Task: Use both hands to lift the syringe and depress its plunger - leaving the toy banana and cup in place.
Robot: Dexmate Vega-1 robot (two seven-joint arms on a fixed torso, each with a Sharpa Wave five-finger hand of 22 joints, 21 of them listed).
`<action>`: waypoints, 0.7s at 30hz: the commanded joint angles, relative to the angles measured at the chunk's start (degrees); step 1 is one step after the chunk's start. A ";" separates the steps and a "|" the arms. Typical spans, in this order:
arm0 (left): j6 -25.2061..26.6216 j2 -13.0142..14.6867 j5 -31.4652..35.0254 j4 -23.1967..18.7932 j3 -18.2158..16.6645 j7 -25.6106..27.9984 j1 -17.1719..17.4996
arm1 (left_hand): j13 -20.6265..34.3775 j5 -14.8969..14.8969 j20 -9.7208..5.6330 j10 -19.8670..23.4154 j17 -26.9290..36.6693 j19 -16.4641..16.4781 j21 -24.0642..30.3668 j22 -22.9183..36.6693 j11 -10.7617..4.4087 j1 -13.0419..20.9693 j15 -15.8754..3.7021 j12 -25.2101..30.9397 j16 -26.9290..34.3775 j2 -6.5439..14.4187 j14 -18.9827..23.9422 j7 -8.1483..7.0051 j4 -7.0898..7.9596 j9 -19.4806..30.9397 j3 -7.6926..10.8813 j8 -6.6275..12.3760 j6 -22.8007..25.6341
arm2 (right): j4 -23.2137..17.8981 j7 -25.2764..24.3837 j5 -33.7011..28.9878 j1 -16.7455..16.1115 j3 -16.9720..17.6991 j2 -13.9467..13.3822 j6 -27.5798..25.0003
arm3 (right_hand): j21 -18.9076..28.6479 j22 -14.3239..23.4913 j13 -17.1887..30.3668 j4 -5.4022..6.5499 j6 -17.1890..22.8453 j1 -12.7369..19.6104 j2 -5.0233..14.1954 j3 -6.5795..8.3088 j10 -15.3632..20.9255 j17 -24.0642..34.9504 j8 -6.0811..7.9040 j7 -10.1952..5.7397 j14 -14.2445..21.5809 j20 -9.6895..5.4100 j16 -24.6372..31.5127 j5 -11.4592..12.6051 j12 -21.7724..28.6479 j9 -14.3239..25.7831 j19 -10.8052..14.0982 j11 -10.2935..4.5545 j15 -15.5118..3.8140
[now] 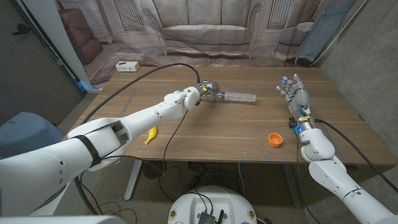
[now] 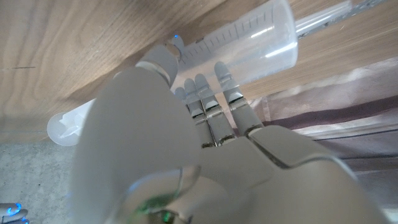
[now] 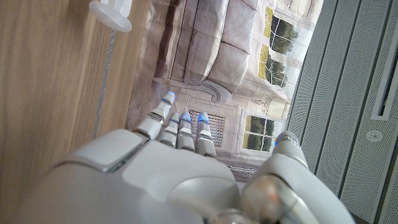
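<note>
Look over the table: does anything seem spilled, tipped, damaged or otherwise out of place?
Nothing stands out. The syringe lies on the table at the left hand, the toy banana lies near the front edge, the orange cup sits beside the right hand, and no spill shows.

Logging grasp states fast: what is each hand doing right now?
Left hand: fingers at the syringe; a firm hold cannot be told.
Right hand: open, holding nothing.

A white rectangular power strip [image 1: 126,65] is lying near the far left corner of the brown wooden table [image 1: 217,134]. A printed fabric backdrop showing a grey sofa [image 1: 205,31] is hanging behind the table.
</note>
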 commanded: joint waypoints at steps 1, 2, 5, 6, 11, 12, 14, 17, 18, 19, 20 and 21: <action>-0.30 2.48 -0.80 -4.90 -3.37 2.53 2.89 | 0.22 0.54 -1.98 0.52 0.30 2.82 0.50 0.08 -0.14 2.84 -1.02 0.33 0.07 3.34 1.51 0.36 0.80 0.26 1.82 0.22 1.38 | 0.15 -0.52 -0.83 -0.05 0.25 0.35 1.04 | 0.12 0.18 0.26 -0.04 0.31 0.49 0.07 -0.30 0.48 0.27 -0.11 0.16 0.18 0.00 0.49 0.26 0.27 0.27 0.33 0.01 0.21; 0.25 2.85 -0.63 -5.81 -3.55 2.39 3.15 | 0.23 0.55 -1.96 0.62 0.30 2.83 0.52 0.08 -0.15 2.84 -0.96 0.36 0.09 3.34 1.62 0.32 0.81 0.26 1.84 0.21 1.41 | -0.02 -0.72 -0.72 -0.10 0.33 0.43 0.97 | 0.11 0.18 0.26 -0.04 0.31 0.49 0.08 -0.30 0.51 0.27 -0.11 0.17 0.17 0.03 0.49 0.26 0.28 0.27 0.31 0.05 0.22; 1.53 4.13 -0.37 -8.81 -4.46 2.63 4.33 | 0.26 0.59 -1.99 0.83 0.30 2.88 0.58 0.09 -0.20 2.83 -1.03 0.40 0.04 3.33 1.65 0.31 0.84 0.26 1.90 0.22 1.62 | 0.03 -0.64 -1.11 -0.12 0.41 0.43 1.51 | 0.13 0.18 0.26 -0.04 0.32 0.53 0.12 -0.29 0.48 0.27 -0.11 0.16 0.14 -0.12 0.47 0.26 0.26 0.27 0.36 0.09 0.03; 1.72 4.56 -0.32 -9.73 -4.76 2.68 4.68 | 0.27 0.60 -2.02 0.89 0.29 2.93 0.62 0.10 -0.13 2.82 -1.06 0.41 0.03 3.34 1.70 0.26 0.87 0.26 1.92 0.21 1.65 | -0.24 -0.94 -1.01 -0.23 0.50 0.54 1.40 | 0.16 0.18 0.26 -0.06 0.34 0.55 0.10 -0.30 0.51 0.26 -0.10 0.22 0.15 -0.28 0.47 0.26 0.28 0.27 0.45 0.02 -0.16; 1.58 6.37 -0.86 -13.46 -6.66 3.19 6.42 | 0.32 0.67 -2.15 1.12 0.28 2.99 0.74 0.11 -0.21 2.69 -1.22 0.42 0.01 3.28 2.00 0.32 0.96 0.26 1.98 0.15 1.86 | -0.50 -1.08 -1.86 -0.36 0.57 0.24 1.62 | 0.21 0.17 0.26 -0.11 0.37 0.69 0.17 -0.24 0.56 0.23 -0.09 0.33 0.20 -0.63 0.46 0.29 0.29 0.27 0.61 0.04 -0.42; 1.67 6.62 -1.06 -14.16 -7.09 3.25 6.79 | 0.33 0.67 -2.17 1.15 0.28 3.01 0.75 0.11 -0.24 2.68 -1.22 0.43 -0.01 3.27 2.00 0.31 0.97 0.27 1.99 0.14 1.87 | -0.56 -1.08 -2.05 -0.35 0.58 0.17 1.69 | 0.21 0.17 0.26 -0.10 0.39 0.68 0.18 -0.24 0.56 0.24 -0.08 0.33 0.16 -0.66 0.45 0.28 0.29 0.27 0.63 0.00 -0.49; 1.56 7.18 -1.31 -15.40 -7.85 3.48 7.45 | 0.33 0.69 -2.21 1.16 0.28 3.04 0.78 0.12 -0.22 2.65 -1.24 0.41 -0.01 3.26 2.06 0.32 0.99 0.27 2.00 0.13 1.93 | -0.84 -1.21 -2.22 -0.35 0.63 0.09 1.60 | 0.21 0.17 0.26 -0.11 0.40 0.69 0.15 -0.26 0.60 0.23 -0.08 0.29 0.20 -0.67 0.45 0.28 0.30 0.27 0.64 -0.04 -0.53; 1.66 7.92 -1.52 -17.17 -8.84 3.67 8.41 | 0.35 0.71 -2.18 1.09 0.28 3.07 0.83 0.12 -0.22 2.57 -1.10 0.35 -0.07 3.25 2.07 0.29 1.05 0.27 2.02 0.09 1.96 | -1.27 -1.42 -2.67 -0.31 0.68 -0.09 1.51 | 0.20 0.17 0.26 -0.12 0.41 0.70 0.14 -0.26 0.58 0.22 -0.08 0.23 0.20 -0.70 0.45 0.28 0.29 0.27 0.63 -0.08 -0.52; 1.54 8.12 -1.68 -17.62 -9.20 3.85 8.75 | 0.36 0.72 -2.21 1.10 0.28 3.05 0.84 0.12 -0.20 2.55 -1.11 0.34 -0.07 3.24 2.09 0.29 1.06 0.27 2.03 0.08 2.00 | -1.40 -1.43 -2.77 -0.29 0.69 -0.14 1.50 | 0.19 0.17 0.26 -0.12 0.42 0.70 0.14 -0.26 0.59 0.22 -0.07 0.27 0.18 -0.67 0.44 0.28 0.29 0.27 0.61 -0.08 -0.53; 1.41 8.32 -1.84 -18.02 -9.53 3.96 9.07 | 0.37 0.73 -2.20 1.10 0.28 3.06 0.85 0.12 -0.19 2.53 -1.17 0.33 -0.11 3.24 2.05 0.27 1.07 0.27 2.04 0.05 1.97 | -1.48 -1.47 -3.11 -0.27 0.68 -0.25 1.54 | 0.19 0.17 0.26 -0.13 0.41 0.71 0.12 -0.27 0.61 0.22 -0.08 0.26 0.17 -0.69 0.43 0.28 0.30 0.27 0.62 -0.08 -0.54; 1.30 8.51 -1.96 -18.38 -9.86 4.15 9.39 | 0.38 0.74 -2.22 1.11 0.28 3.03 0.85 0.12 -0.29 2.51 -1.20 0.32 -0.11 3.25 2.10 0.25 1.09 0.27 2.05 0.04 2.00 | -1.61 -1.60 -3.42 -0.24 0.69 -0.35 1.50 | 0.19 0.17 0.26 -0.13 0.40 0.72 0.13 -0.27 0.63 0.22 -0.08 0.23 0.19 -0.68 0.43 0.28 0.30 0.27 0.61 -0.08 -0.54; 1.05 8.68 -2.09 -18.63 -10.18 4.46 9.70 | 0.39 0.75 -2.22 1.13 0.28 3.03 0.86 0.12 -0.30 2.50 -1.19 0.33 -0.12 3.25 2.09 0.27 1.09 0.27 2.06 0.06 2.07 | -1.73 -1.71 -3.80 -0.20 0.70 -0.50 1.46 | 0.18 0.17 0.26 -0.14 0.43 0.74 0.12 -0.27 0.61 0.21 -0.07 0.19 0.19 -0.66 0.43 0.28 0.30 0.27 0.60 -0.05 -0.47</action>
